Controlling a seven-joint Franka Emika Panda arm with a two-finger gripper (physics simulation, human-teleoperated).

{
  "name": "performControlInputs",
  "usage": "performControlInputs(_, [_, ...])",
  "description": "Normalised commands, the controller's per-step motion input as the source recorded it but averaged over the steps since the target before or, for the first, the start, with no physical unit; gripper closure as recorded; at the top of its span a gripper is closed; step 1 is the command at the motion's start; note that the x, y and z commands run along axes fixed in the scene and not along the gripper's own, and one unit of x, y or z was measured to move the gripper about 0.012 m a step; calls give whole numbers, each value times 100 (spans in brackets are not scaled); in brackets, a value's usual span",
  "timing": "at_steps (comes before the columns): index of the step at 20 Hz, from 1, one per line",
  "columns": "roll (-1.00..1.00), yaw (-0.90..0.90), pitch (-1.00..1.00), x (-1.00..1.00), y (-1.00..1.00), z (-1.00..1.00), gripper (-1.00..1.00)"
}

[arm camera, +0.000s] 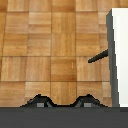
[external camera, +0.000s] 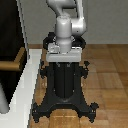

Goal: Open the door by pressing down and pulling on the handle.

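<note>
The door [external camera: 9, 25] is a dark panel at the exterior view's left, set in a white frame [external camera: 26, 80]. Its handle [external camera: 8, 64], a tan lever with a darker brown stub end, sticks out at mid height. My arm rises out of the top of the exterior view, but the gripper's pale hand shows mid-view, pointing down. In the wrist view the gripper [arm camera: 62, 102] is open, its two dark fingertips [arm camera: 37, 102] far apart with only wooden floor between them. The white frame [arm camera: 120, 55] shows beside it with a thin dark bar [arm camera: 98, 56] jutting out; I cannot tell what that bar is.
The black robot pedestal [external camera: 64, 87] with splayed feet stands in the middle on the wooden floor [external camera: 107, 75]. A grey vertical pole [external camera: 2, 97] rises at the exterior view's lower left, in front of the frame.
</note>
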Motion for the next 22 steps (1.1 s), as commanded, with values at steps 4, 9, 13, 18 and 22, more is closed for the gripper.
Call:
performControlInputs(4, [0,0,0,0,0,0,-100])
performControlInputs(9, [0,0,0,0,0,40,-100])
performControlInputs(13, [0,0,0,0,0,100,-100])
performControlInputs(18, [0,0,0,0,0,80,-100])
performControlInputs(22, [0,0,0,0,0,50,-100])
